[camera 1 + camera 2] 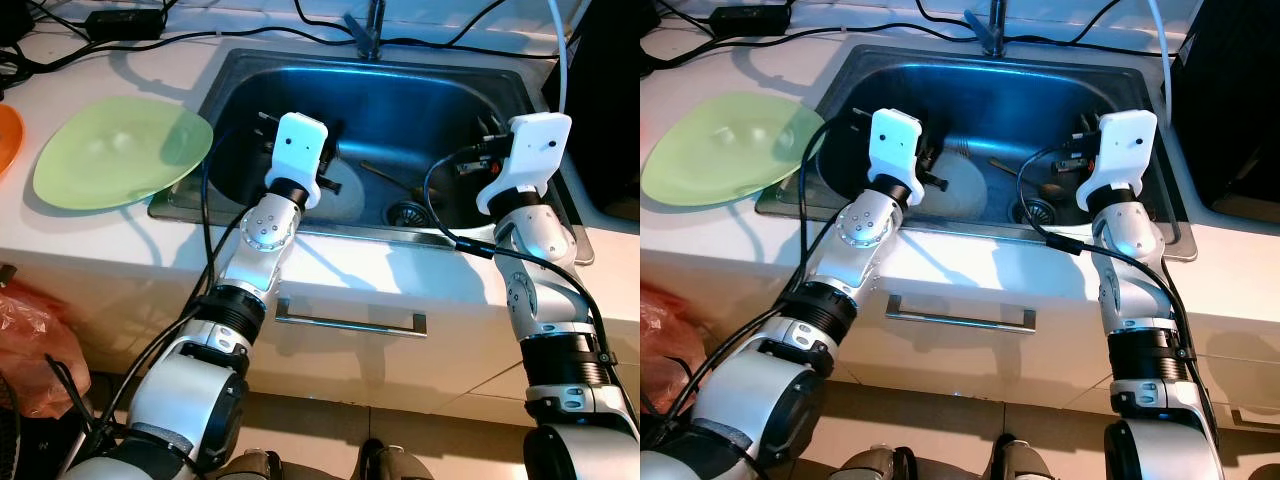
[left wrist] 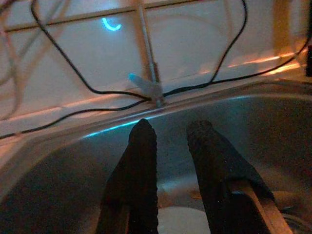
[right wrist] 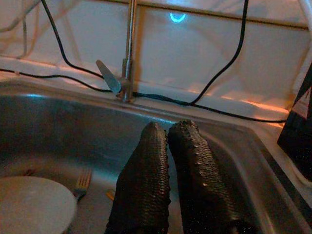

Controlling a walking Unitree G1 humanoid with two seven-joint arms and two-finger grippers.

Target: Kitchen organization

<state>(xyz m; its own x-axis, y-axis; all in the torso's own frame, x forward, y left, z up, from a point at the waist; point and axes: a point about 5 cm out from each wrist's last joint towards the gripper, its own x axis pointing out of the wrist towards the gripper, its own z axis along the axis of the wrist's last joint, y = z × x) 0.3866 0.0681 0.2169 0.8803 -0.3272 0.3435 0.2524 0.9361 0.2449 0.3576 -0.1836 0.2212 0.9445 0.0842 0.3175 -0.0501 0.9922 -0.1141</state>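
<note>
Reaching over the steel sink (image 1: 235,75), both hands hang above the basin. The left hand (image 2: 170,134) is released, its 2 black fingers (image 2: 141,161) apart with nothing between them, poised above a white plate (image 3: 34,204) lying flat on the sink floor. The right hand (image 3: 170,134) is clenched on nothing, its fingers pressed together, nearer the right wall and above the drain (image 1: 407,212).

In the basin, just beside the white plate, lies a fork (image 3: 83,183), and a thin utensil (image 1: 385,176) rests near the drain; what kind it is cannot be told. On the worktop (image 1: 90,240) to the robot's left sits a green plate (image 1: 120,150), its edge jutting over the sink rim.

The white plate looks stiff, probably ceramic, so fairly heavy, breakable, and likely slippery if wet. Lying flat, it offers little to pinch; the raised rim is the place to take it, 1 finger slid under the edge. The fork should be light and rigid, best pinched across the handle. The green plate's overhanging edge looks the easiest grip.
</note>
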